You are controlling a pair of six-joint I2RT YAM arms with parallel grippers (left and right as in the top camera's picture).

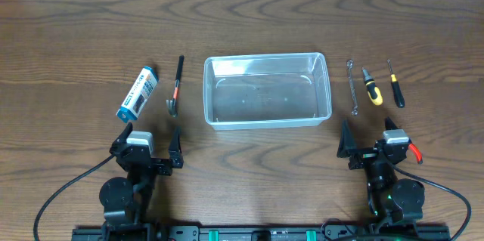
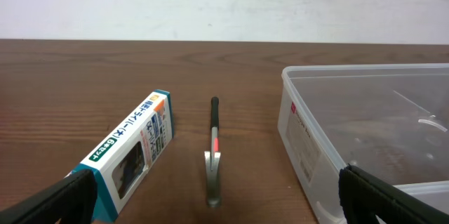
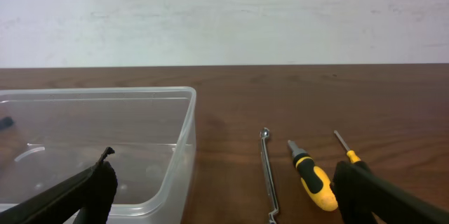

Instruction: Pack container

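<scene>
The clear plastic container (image 1: 265, 57) sits empty at the table's middle. Left of it lie a blue-and-white box (image 1: 137, 92) and a small hammer with a black-and-red handle (image 1: 175, 86). To its right lie a thin wrench (image 1: 352, 86), a stubby yellow-and-black screwdriver (image 1: 371, 86) and a slim screwdriver (image 1: 395, 84). My left gripper (image 1: 151, 129) is open, just short of the hammer (image 2: 213, 154) and box (image 2: 133, 150), holding nothing. My right gripper (image 1: 369, 129) is also open and empty. Between its fingers I see the wrench (image 3: 267, 171) and the yellow screwdriver (image 3: 312, 178).
A red-handled piece (image 1: 414, 150) shows beside the right gripper, mostly hidden. The container's near corners stand close to the left gripper's right finger (image 2: 393, 196) and the right gripper's left finger (image 3: 84, 192). Cables trail from both grippers out to the sides.
</scene>
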